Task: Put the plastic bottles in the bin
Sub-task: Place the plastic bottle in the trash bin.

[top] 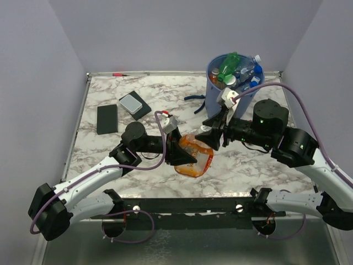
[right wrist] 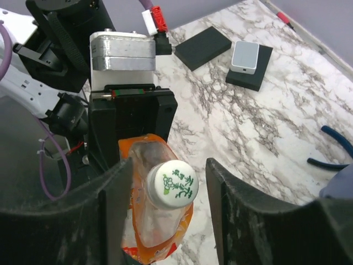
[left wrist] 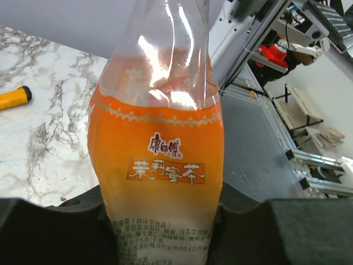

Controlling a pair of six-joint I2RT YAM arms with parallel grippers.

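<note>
While your left gripper (top: 182, 153) clamped the orange tea bottle (top: 196, 157) by its body, the capped neck pointed into your right gripper (right wrist: 168, 172), fingers apart astride it, nearer the bin (top: 214, 91).

White arms (top: 91, 179), black joints (top: 134, 132), purple cables (top: 309, 113), black grippers (top: 188, 154) (top: 211, 134)

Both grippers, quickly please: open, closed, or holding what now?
Left gripper: closed, holding the orange bottle.
Right gripper: open, its fingers either side of that bottle's cap.

Black slab (top: 107, 118) lies beside a grey-topped black box (top: 134, 105) on marble table (top: 160, 94).
</note>
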